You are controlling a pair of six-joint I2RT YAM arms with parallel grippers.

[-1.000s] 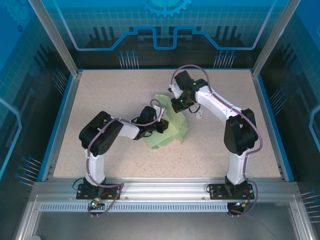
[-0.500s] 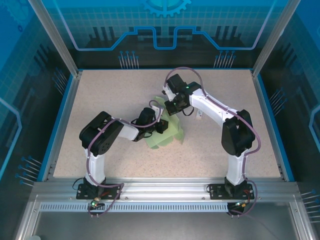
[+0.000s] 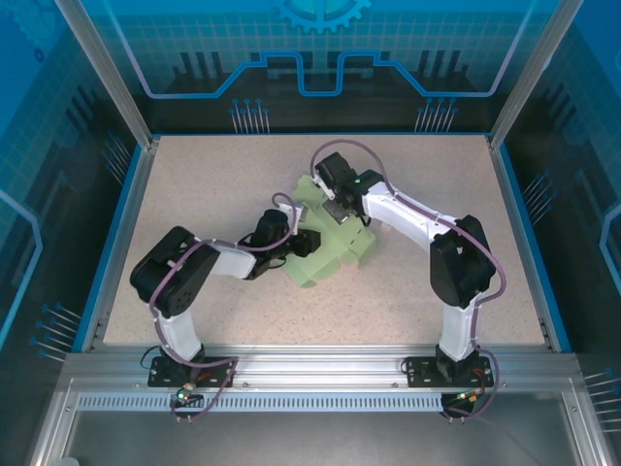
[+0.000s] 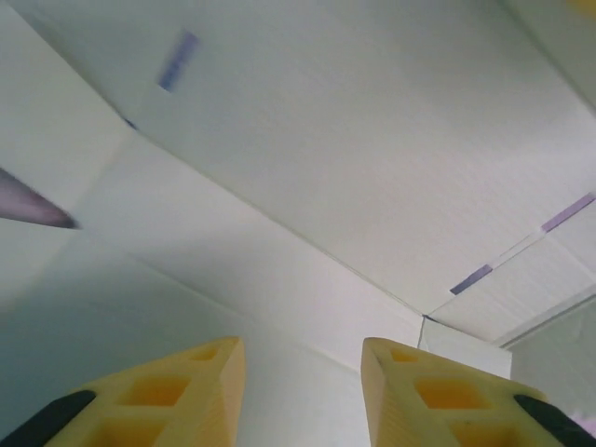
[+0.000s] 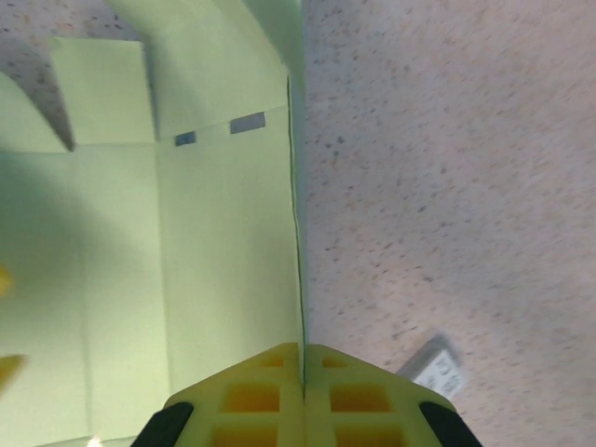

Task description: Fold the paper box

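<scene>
The pale green paper box (image 3: 335, 256) lies partly folded in the middle of the table, its panels standing at angles. My left gripper (image 3: 307, 243) is at the box's left side. In the left wrist view it (image 4: 303, 349) is open, its yellow fingertips (image 4: 205, 372) apart, close to a creased pale panel (image 4: 326, 168) with nothing between them. My right gripper (image 3: 341, 211) is over the box's far side. In the right wrist view it (image 5: 303, 349) is shut on the thin edge of an upright green panel (image 5: 223, 251).
Speckled tabletop (image 5: 447, 186) lies to the right of the held panel. A small white tag-like object (image 5: 436, 368) rests on it close to the right fingers. Blue-edged walls and metal posts (image 3: 116, 87) ring the table.
My left gripper has opened and let go of the box, and that arm has moved only a little. My right gripper stayed about where it was with its panel, and the box spread out wider.
</scene>
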